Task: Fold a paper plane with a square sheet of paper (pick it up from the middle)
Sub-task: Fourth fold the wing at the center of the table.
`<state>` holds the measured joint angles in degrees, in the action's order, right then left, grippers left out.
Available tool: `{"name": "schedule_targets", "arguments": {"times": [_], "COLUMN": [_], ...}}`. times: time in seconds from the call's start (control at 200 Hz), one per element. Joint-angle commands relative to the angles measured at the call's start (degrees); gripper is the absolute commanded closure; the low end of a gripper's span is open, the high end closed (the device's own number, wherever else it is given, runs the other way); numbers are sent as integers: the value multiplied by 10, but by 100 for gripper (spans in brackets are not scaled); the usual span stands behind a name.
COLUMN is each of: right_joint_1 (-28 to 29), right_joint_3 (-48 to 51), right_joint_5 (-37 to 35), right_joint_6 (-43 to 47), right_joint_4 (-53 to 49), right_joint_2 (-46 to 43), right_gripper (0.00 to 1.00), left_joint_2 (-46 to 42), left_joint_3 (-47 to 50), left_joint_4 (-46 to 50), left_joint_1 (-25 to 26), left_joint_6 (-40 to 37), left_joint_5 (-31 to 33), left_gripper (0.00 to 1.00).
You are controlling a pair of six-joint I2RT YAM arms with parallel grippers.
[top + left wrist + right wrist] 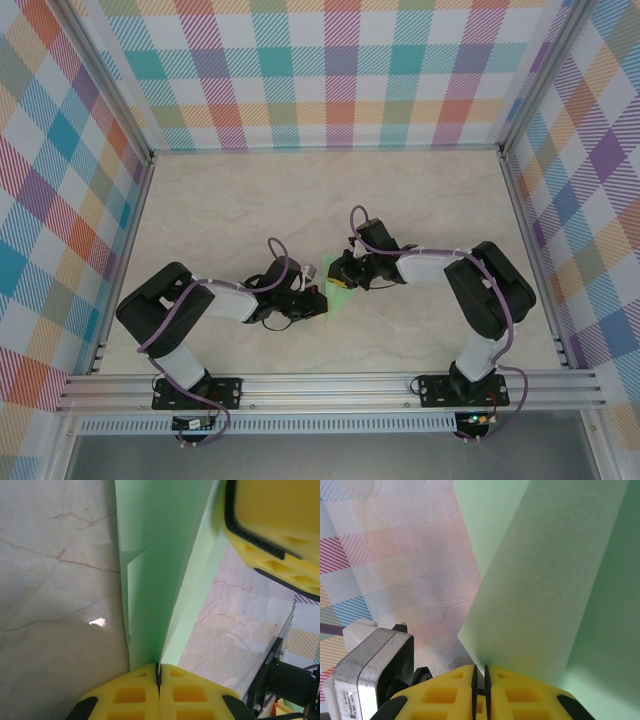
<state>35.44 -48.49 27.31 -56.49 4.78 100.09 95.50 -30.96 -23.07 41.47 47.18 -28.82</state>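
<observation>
The left hand (pixel 158 673) is clamped shut on the part-folded green paper (pixel 155 555), the right hand part open beside it over the desk (pixel 50 605), probably to steady it for a crease.

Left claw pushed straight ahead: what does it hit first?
The green paper it already pinches, running straight ahead of the left claw. The right claw sits off to the right, likely clear; depth unclear.

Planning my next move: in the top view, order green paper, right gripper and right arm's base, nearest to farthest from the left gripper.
1. green paper: pinched in the left gripper.
2. right gripper: just right, part open beside it.
3. right arm's base: near edge, right.
</observation>
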Motion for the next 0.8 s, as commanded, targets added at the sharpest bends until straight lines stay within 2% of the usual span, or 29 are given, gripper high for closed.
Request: {"name": "schedule_targets", "arguments": {"times": [0.0, 0.795], "right_joint_1": [4, 4], "right_joint_3": [-17, -35], "right_joint_5": [-10, 20], "right_joint_6": [15, 28], "right_joint_4": [-16, -8], "right_joint_2": [11, 40], "right_gripper": [85, 84], "left_joint_2": [24, 9], "left_joint_3": [-1, 36], "left_joint_4": [27, -13], "left_joint_1": [-9, -18], "left_joint_6": [11, 61], "left_joint_5": [17, 44], "left_gripper": [95, 96]}}
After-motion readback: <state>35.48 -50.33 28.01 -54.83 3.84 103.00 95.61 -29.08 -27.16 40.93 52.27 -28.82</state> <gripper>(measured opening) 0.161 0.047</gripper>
